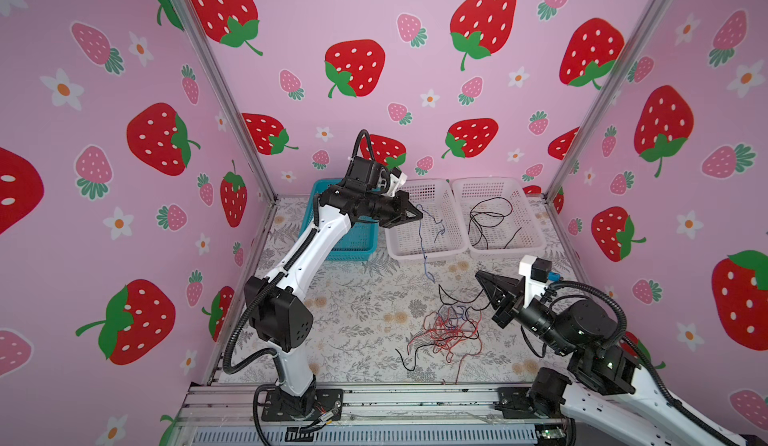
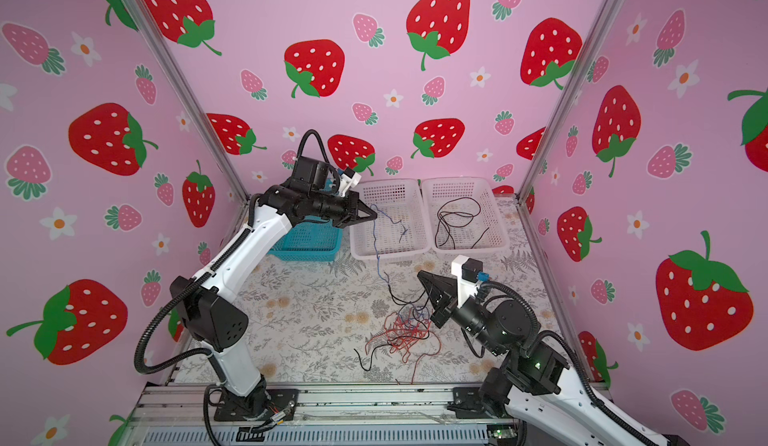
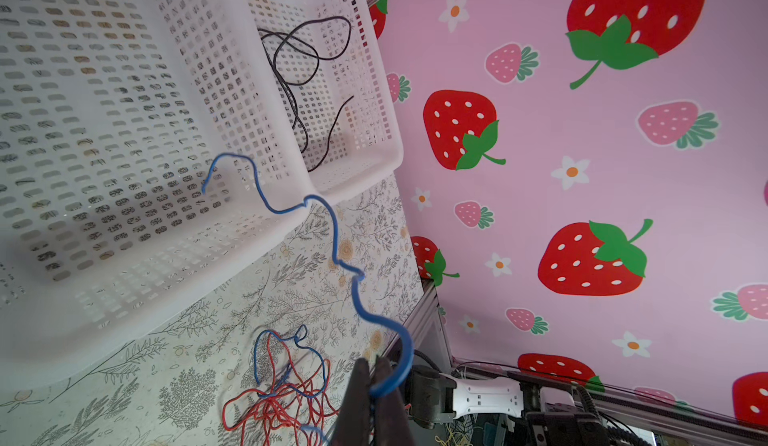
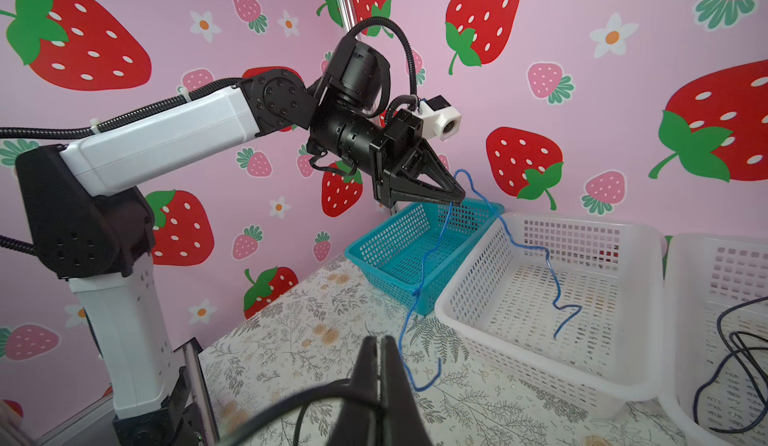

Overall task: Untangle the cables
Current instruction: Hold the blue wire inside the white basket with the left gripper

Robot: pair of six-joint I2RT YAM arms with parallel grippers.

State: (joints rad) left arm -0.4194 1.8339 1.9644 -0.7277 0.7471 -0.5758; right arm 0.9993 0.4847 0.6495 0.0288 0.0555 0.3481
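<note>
In both top views the left gripper is clamped on a blue cable. One end trails from the fingertips into the white basket just beyond them, and the other hangs below them toward the table. The right gripper has its fingers pressed together, and the tangle of red, blue and black cables lies just beside and below its tips. A black cable lies alone in the second white basket, well beyond both grippers. By my reading one cable is sorted, one is being delivered, and most of the knot is left.

Left wrist view: the blue cable wraps round the closed fingers and snakes away over the basket rim. The tangle is cut off at the frame edge.

Right wrist view: the hanging end stops just past the right fingers, seemingly free of the knot. A blurred black strand meets those fingers, and I cannot tell whether it is pinched. The teal basket, behind the left fingertips, looks empty, though its floor is partly hidden
</note>
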